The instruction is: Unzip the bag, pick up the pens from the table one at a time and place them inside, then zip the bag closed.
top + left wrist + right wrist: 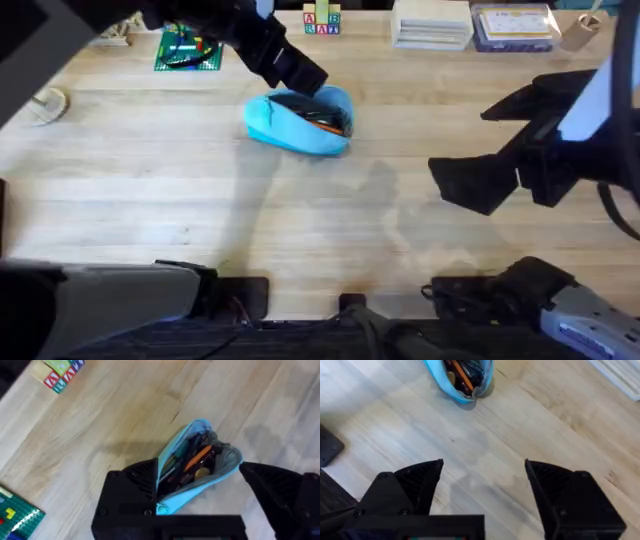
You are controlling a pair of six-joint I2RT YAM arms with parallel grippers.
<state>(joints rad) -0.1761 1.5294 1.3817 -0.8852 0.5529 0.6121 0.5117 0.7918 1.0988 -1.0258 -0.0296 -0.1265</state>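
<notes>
The bag lies on the table toward its far side, a little left of the middle, and its zipper is open: the mouth gapes and dark pens lie inside together with something orange, seen most clearly from the left wrist. No pen is left lying on the bare wood near the bag or in front of the arms, so the unzipping and the loading look finished, and what seems to remain is zipping the bag closed. The left gripper is raised above the bag, jaws wide apart, not touching it. The right gripper hangs over bare table well apart from the bag, jaws wide apart and holding nothing. I cannot make out the pull tab.
</notes>
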